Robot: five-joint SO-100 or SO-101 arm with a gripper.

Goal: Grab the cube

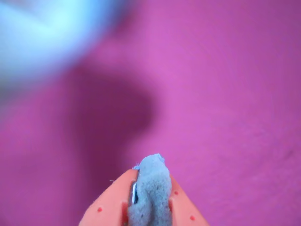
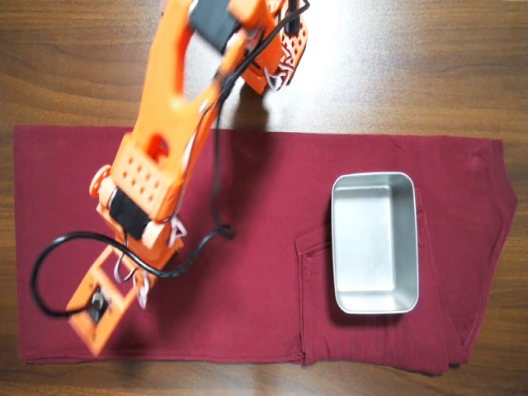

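In the wrist view my gripper (image 1: 150, 165) enters from the bottom edge. Its orange fingers (image 1: 110, 200) hold the grey foam cube between them. It hangs low over the magenta-looking cloth (image 1: 225, 94) and casts a dark shadow ahead. A large blurred pale patch (image 1: 42, 33) fills the top left corner; I cannot tell what it is. In the overhead view the orange arm (image 2: 165, 132) reaches to the lower left, and the gripper (image 2: 89, 330) is near the cloth's front left corner. The cube shows clearly only in the wrist view.
A dark red cloth (image 2: 247, 247) covers the wooden table (image 2: 412, 66). An empty metal tray (image 2: 374, 190) sits on the cloth at the right. A black cable (image 2: 49, 256) loops beside the wrist. The arm's base (image 2: 276, 49) stands at the top.
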